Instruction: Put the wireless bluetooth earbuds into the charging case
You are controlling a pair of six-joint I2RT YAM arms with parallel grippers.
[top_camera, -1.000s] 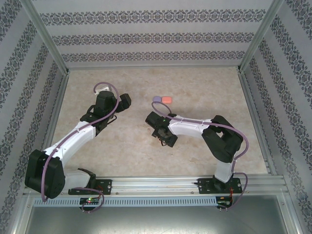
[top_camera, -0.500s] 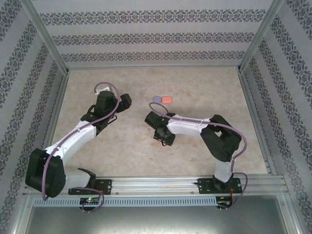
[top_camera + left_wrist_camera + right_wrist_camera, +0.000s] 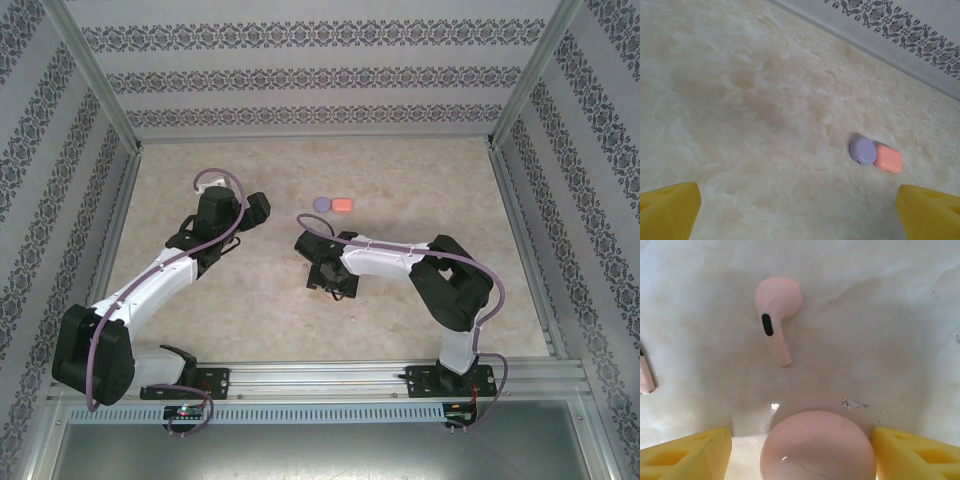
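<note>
Earbud in view on the right wrist camera: a pale pink earbud (image 3: 776, 310) lies flat on the marbled surface (image 3: 890, 315), head away from the camera and stem pointing back toward it, dark sensor strip facing up. Nothing touches it. Just short of it, between the right jaws, sits a glossy pale pink case (image 3: 817, 447); those jaws are spread, the yellow finger (image 3: 687, 452) on one side standing clear of the case while the other comes right up beside it. So the case stands between the jaws and the bud. At the frame's left edge, the tip of a second earbud (image 3: 645, 377) peeks in, apart from the first. From above, the right arm (image 3: 385, 258) reaches across toward the middle of the surface, wrist turned down. Over on the left wrist camera, the left jaws are spread wide and hold nothing. Ahead of them lie a purple case (image 3: 863, 151) and a salmon-orange case (image 3: 888, 158), touching side by side, near the patterned wall (image 3: 900, 30). The overhead view has the same pair, purple (image 3: 322, 204) and orange (image 3: 342, 205), between the two arms and farther out.
</note>
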